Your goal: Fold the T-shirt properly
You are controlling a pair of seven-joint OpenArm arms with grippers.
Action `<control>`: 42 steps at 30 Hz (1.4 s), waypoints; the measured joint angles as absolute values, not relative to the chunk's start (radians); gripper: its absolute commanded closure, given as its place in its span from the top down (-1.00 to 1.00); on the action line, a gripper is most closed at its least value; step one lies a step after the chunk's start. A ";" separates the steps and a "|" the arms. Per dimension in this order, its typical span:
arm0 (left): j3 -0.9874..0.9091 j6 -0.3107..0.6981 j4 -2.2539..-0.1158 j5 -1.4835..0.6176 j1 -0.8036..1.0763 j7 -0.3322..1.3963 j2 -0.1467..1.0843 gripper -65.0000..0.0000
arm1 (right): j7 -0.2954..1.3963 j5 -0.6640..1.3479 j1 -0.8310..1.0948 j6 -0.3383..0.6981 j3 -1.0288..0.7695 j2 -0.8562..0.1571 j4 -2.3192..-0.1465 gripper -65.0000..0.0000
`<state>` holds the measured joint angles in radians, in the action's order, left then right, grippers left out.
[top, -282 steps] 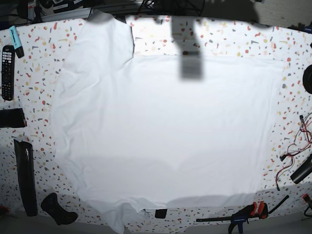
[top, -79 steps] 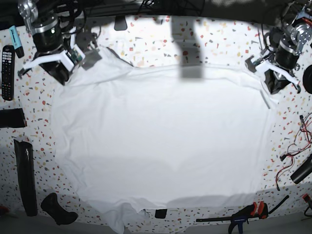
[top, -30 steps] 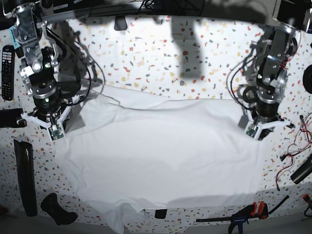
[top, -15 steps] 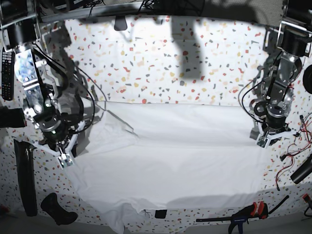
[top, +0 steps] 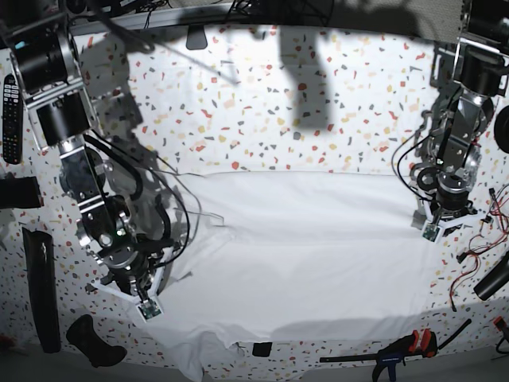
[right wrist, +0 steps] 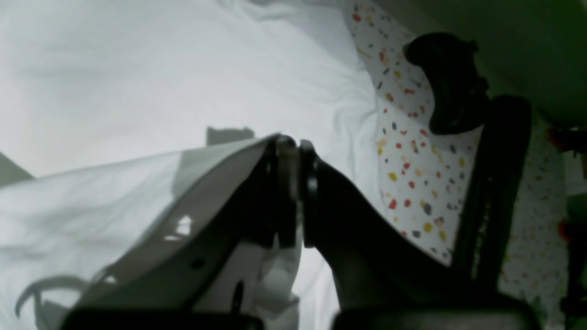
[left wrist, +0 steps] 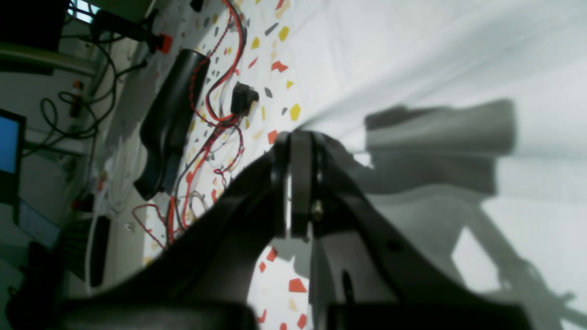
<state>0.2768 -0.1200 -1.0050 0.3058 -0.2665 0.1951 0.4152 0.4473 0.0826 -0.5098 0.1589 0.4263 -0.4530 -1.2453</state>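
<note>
The white T-shirt (top: 302, 255) lies across the speckled table (top: 262, 111), its far part folded over toward the front. At the shirt's right edge in the base view, my left gripper (top: 430, 232) is shut on the cloth. The left wrist view shows its jaws (left wrist: 293, 137) pressed together, with T-shirt cloth (left wrist: 458, 55) stretching away from the tip. My right gripper (top: 148, 310) is low at the shirt's left side. It is shut (right wrist: 293, 142) on a raised flap of the T-shirt (right wrist: 137, 68), which drapes over one finger.
A remote control (top: 12, 103) lies at the far left. A black game controller (top: 94, 342) and a long black bar (top: 41, 290) lie front left. Red wires (top: 477, 247) and a black cylinder (top: 495, 278) are at the right. A clamp (top: 402, 350) sits on the front edge.
My right gripper has carried its held corner further toward the front and inward. The shirt's left edge has followed it. My left gripper has barely moved over the last half second.
</note>
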 measured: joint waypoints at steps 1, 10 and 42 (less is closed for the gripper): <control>0.277 -0.120 -1.005 0.305 -0.266 0.195 0.415 -1.00 | 0.445 0.084 -0.518 0.160 0.426 -0.445 -1.224 -1.00; 0.277 -0.120 -1.005 0.305 -0.266 0.194 0.415 -1.00 | 0.397 -0.046 -0.574 0.260 0.432 -0.373 -1.069 -1.00; 0.277 -0.120 -1.005 0.410 -0.266 0.208 0.416 -1.00 | 0.281 -0.050 -0.629 0.102 0.432 -0.318 -0.902 -1.00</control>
<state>0.2768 -0.1200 -1.0050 0.4103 -0.2661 0.2085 0.4156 0.2813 -0.0502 -0.6289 0.1017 0.4324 -0.3180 -0.9024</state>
